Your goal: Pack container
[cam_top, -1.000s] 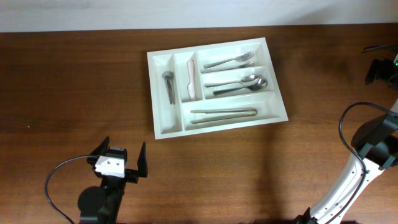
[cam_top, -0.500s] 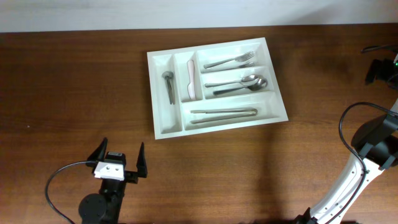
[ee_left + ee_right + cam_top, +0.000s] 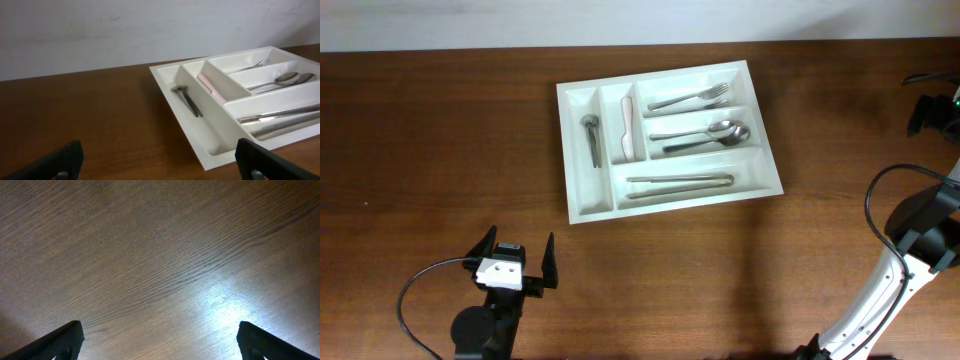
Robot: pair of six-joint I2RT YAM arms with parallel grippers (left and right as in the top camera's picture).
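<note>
The container (image 3: pixel 592 195), a white five-compartment tray, lies at the back middle of the table. It holds a fork (image 3: pixel 690 98), spoons (image 3: pixel 705 135), tongs (image 3: pixel 680 182), a dark metal tool (image 3: pixel 591 135) and a pink-handled piece (image 3: pixel 627 130). My left gripper (image 3: pixel 516 248) stands open near the front left, well short of the tray. In the left wrist view the container (image 3: pixel 210 145) is ahead and to the right of the open left gripper (image 3: pixel 160 161), which is empty. Only bare wood shows between the wide fingers of the right gripper (image 3: pixel 160 341).
The right arm (image 3: pixel 910 270) rises along the right edge of the table, with a looping black cable (image 3: pixel 872 200) beside it. A pale wall (image 3: pixel 150 30) runs behind the table's far edge. Brown wood surrounds the tray on all sides.
My left gripper has kept about the same place, staying open. The tray, its contents and the right arm have not moved.
</note>
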